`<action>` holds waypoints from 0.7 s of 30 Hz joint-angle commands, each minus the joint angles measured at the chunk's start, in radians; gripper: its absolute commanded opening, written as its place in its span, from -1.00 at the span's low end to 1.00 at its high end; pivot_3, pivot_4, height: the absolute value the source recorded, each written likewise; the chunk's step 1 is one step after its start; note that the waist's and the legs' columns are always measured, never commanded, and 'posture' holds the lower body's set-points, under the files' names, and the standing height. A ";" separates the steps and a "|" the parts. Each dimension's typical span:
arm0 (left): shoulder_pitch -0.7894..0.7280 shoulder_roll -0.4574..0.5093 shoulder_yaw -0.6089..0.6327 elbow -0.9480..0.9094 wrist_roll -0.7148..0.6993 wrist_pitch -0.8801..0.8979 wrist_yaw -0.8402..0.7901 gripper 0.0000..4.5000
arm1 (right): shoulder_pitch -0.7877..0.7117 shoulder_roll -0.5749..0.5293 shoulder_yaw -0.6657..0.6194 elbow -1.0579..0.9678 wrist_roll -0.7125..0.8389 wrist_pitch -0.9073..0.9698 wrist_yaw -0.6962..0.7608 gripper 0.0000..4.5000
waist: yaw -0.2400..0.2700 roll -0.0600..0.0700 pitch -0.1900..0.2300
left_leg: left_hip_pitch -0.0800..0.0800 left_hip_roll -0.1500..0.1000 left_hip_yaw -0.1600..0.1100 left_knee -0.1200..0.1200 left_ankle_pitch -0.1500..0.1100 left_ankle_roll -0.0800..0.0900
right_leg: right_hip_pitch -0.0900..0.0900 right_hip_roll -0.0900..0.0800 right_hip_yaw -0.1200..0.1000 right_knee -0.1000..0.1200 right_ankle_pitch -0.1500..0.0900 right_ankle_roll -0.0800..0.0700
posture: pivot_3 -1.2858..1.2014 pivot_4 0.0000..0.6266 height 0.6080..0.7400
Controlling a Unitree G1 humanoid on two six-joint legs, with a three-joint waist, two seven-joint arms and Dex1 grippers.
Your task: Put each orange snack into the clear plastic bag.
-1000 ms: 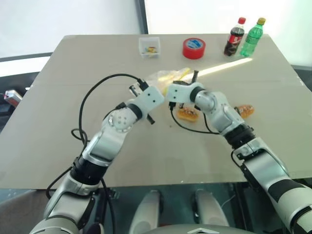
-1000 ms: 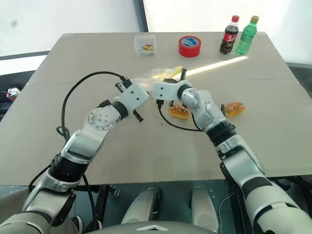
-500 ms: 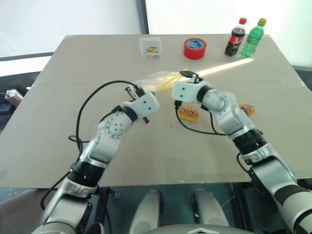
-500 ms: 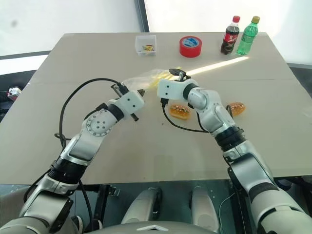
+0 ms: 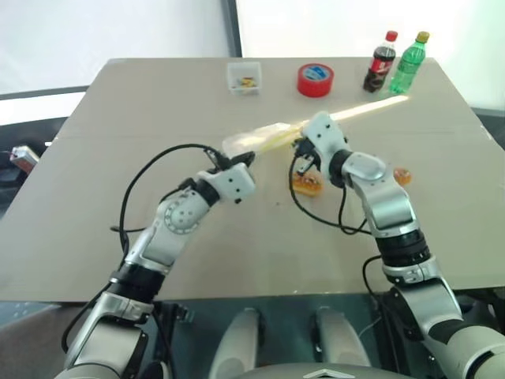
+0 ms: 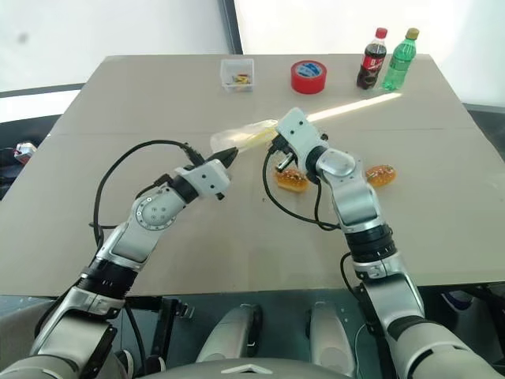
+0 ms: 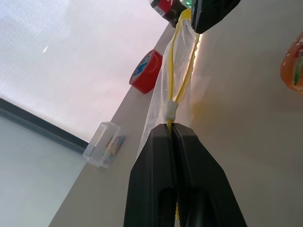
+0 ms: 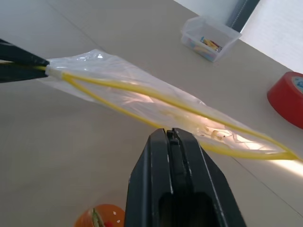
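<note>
Above the worktop's middle the clear plastic bag (image 8: 142, 101) hangs stretched; left gripper (image 7: 171, 126) jaws pinch its zip end, right gripper (image 8: 172, 136) jaws closed, seemingly on one lip. Both orange snacks (image 6: 290, 179) (image 6: 380, 174) lie unbagged beneath. Next: spread the mouth.

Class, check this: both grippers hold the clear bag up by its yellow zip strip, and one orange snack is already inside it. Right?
Not quite. The clear bag holds no snack: the head views show both orange snacks on the table. The rest stands.
</note>
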 commanded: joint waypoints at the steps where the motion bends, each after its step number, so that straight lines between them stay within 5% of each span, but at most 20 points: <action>1: 0.005 -0.002 0.034 -0.016 -0.005 -0.031 -0.007 -1.00 | -0.030 -0.011 -0.011 -0.026 0.023 0.000 -0.022 -0.98 | 0.000 0.000 0.000 | 0.000 0.000 0.000 0.001 0.000 0.000 | 0.000 0.000 0.000 0.001 0.000 0.000 | 0.03 -0.52 1.00; 14: -0.002 -0.045 0.036 -0.051 -0.015 -0.046 -0.049 -1.00 | -0.055 -0.022 0.023 0.094 0.047 -0.078 -0.050 -0.98 | -0.002 0.000 0.000 | 0.001 0.000 0.000 0.001 0.000 0.000 | 0.000 0.000 0.000 0.003 0.000 0.000 | 0.03 -0.52 1.00; 21: 0.011 -0.066 0.031 -0.073 -0.011 -0.055 -0.085 -1.00 | -0.074 -0.060 0.122 0.273 -0.028 -0.347 -0.046 -0.98 | -0.002 0.000 0.000 | 0.001 0.000 0.001 0.001 0.000 0.000 | 0.000 0.000 0.000 0.003 0.000 0.000 | 0.03 -0.52 1.00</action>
